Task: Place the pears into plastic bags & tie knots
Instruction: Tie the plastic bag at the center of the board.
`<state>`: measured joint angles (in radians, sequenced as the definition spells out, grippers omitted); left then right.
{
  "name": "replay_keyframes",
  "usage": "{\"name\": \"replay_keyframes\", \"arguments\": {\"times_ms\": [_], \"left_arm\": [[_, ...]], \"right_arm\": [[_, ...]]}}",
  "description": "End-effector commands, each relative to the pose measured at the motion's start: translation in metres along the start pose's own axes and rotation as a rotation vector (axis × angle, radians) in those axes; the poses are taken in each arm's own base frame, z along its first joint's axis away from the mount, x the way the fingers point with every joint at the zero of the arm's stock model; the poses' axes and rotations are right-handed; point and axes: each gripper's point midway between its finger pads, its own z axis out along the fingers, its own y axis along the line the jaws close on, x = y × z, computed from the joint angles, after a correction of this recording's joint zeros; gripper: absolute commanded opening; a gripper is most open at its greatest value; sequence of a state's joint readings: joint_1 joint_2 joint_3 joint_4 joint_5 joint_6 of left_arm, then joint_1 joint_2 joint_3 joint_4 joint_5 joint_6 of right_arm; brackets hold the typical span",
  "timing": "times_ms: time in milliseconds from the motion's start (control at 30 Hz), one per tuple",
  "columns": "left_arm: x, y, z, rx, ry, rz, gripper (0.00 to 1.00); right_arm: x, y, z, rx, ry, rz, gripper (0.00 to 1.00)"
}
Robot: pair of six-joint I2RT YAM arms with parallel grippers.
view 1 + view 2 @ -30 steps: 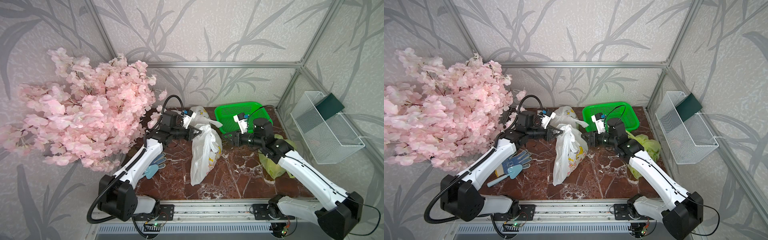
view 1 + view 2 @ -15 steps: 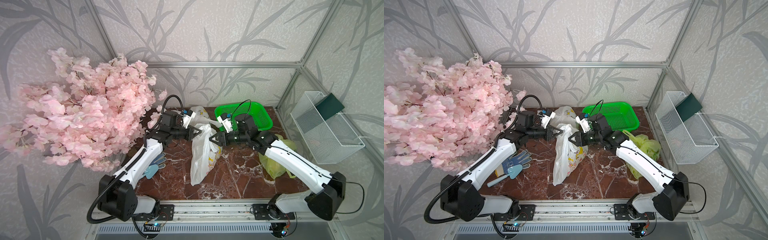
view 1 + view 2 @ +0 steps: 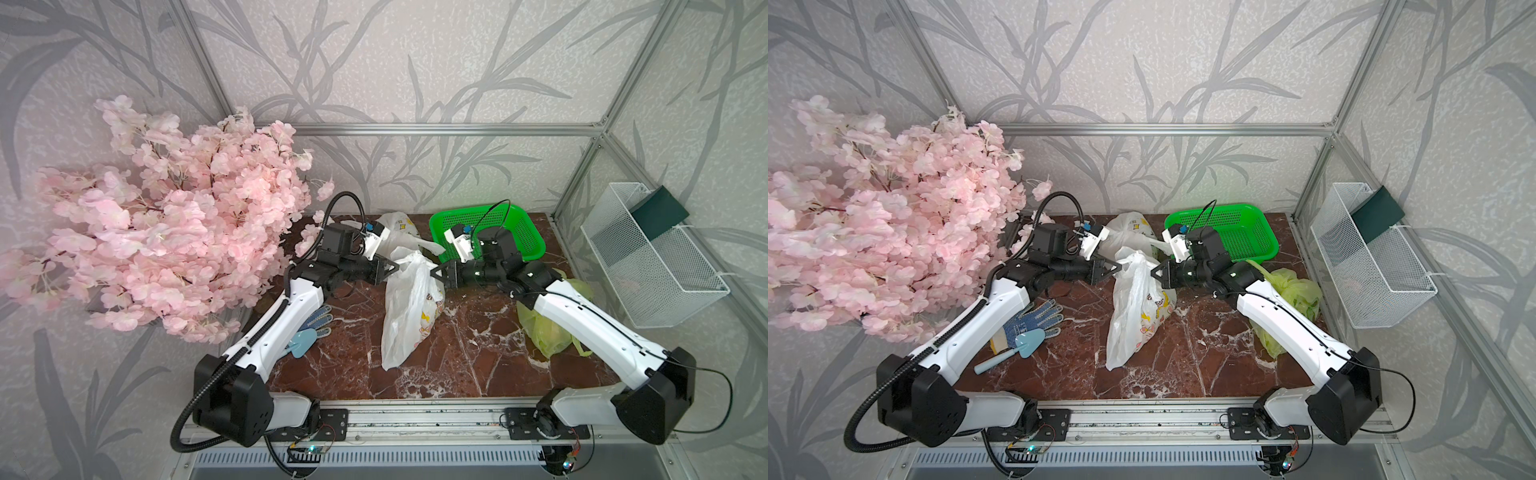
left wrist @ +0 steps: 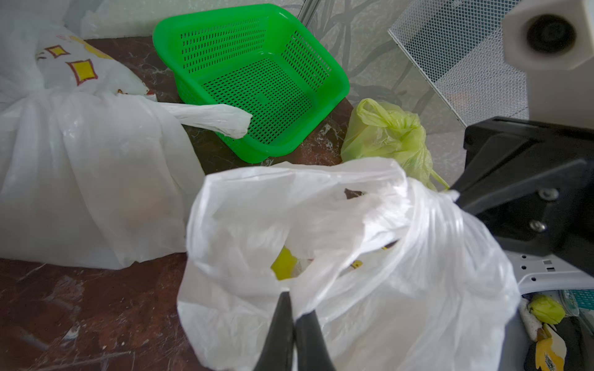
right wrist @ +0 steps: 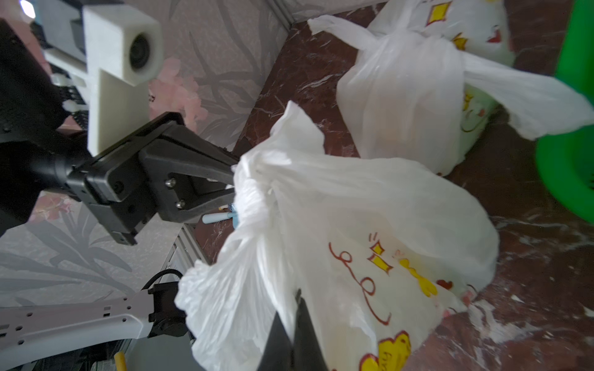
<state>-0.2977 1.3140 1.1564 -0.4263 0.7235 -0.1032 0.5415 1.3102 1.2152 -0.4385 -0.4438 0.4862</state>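
While the printed bag [image 3: 409,307] hangs, a tied bag [image 3: 397,227] sits behind.

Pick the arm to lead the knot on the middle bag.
Right, marginally. Both the left gripper and right gripper are shut on opposite sides of the white bag, but blossoms sit close beside the left arm.

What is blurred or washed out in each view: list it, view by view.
Left wrist view: the left gripper's fingers are a near blur, while the green basket is crisp. Right wrist view: the right gripper's fingers and the green basket's rim are soft, and the print on the held white bag is fairly sharp. Both top views: soft even light, no hard shadows, that bag nearly washed out.
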Motion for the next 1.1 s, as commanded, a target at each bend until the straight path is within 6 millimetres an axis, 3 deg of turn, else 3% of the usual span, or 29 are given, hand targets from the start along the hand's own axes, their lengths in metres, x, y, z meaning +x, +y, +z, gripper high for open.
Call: {"name": "replay_keyframes", "arguments": {"times_ms": [0, 200, 467, 567, 667, 767, 833, 867, 900, 967, 1067], "left_arm": [[-0.007, 0.009, -0.033, -0.1, -0.043, 0.018, 0.0], [0.027, 0.045, -0.045, -0.228, -0.008, -0.076, 0.0], [0.095, 0.11, -0.046, -0.45, 0.12, -0.259, 0.0], [0.111, 0.127, -0.053, -0.514, 0.165, -0.303, 0.0], [0.115, 0.133, -0.059, -0.557, 0.178, -0.305, 0.0], [0.106, 0.128, -0.058, -0.526, 0.151, -0.3, 0.0], [0.092, 0.11, -0.05, -0.407, 0.117, -0.258, 0.0], [0.084, 0.097, -0.046, -0.337, 0.097, -0.252, 0.0], [0.075, 0.082, -0.044, -0.262, 0.076, -0.252, 0.02], [0.057, 0.053, -0.046, -0.155, 0.035, -0.226, 0.29], [0.044, 0.044, -0.065, -0.216, -0.031, -0.187, 0.49]], "right_arm": [[0.011, -0.032, -0.026, 0.12, 0.001, 0.011, 0.0], [0.019, -0.086, -0.047, 0.231, -0.024, 0.105, 0.0], [0.034, -0.184, -0.063, 0.396, -0.075, 0.339, 0.0], [0.044, -0.217, -0.079, 0.519, -0.075, 0.408, 0.0], [0.047, -0.236, -0.097, 0.604, -0.105, 0.462, 0.0], [0.045, -0.235, -0.1, 0.609, -0.108, 0.452, 0.0], [0.043, -0.226, -0.095, 0.564, -0.098, 0.434, 0.0], [0.039, -0.218, -0.092, 0.537, -0.092, 0.406, 0.06], [0.035, -0.207, -0.089, 0.512, -0.083, 0.369, 0.22], [0.029, -0.184, -0.089, 0.501, -0.056, 0.287, 0.53], [0.02, -0.177, -0.113, 0.574, -0.091, 0.26, 0.6]]}}
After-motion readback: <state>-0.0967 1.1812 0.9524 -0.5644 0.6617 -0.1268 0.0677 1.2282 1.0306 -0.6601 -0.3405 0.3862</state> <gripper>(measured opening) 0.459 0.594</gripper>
